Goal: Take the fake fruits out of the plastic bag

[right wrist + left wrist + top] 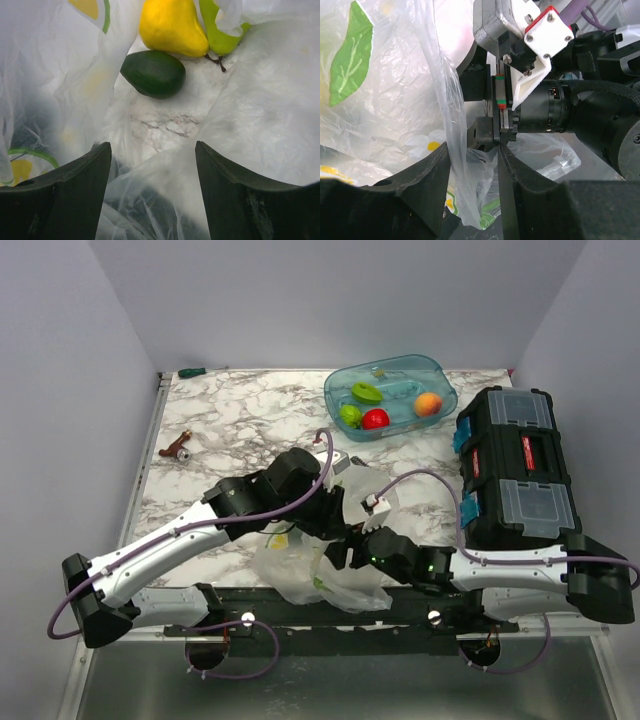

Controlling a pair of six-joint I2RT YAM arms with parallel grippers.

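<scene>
**Fruits inside the plastic bag, both arms at its mouth**

The bag lies crumpled at the near edge of the marble table, between the two arm bases. Its clear film is printed with lemon slices and green leaves. Both arms reach in over it and meet above its middle.

The left gripper has its jaws partly apart, one on either side of a hanging fold of the bag's film. A gap shows beside the film, so the fold is not clamped. Close behind that fold sits the right arm's wrist with its white camera mount.

The right gripper is spread wide and grasps nothing. It points into the bag, with film bunched below and between its fingers. Ahead of it, walled in by film on both sides, lie three fruits:
- a dark green avocado, nearest the fingers;
- a yellow pear, just beyond the avocado;
- a green pear, against the yellow one's right side, its top under a fold of film.

None of them touches a finger.

At the far side of the table, a teal see-through tub holds two green fruits, a red fruit and an orange peach. A black toolbox with clear lid compartments stands just right of the tub. A green-handled screwdriver lies at the far left corner.
</scene>
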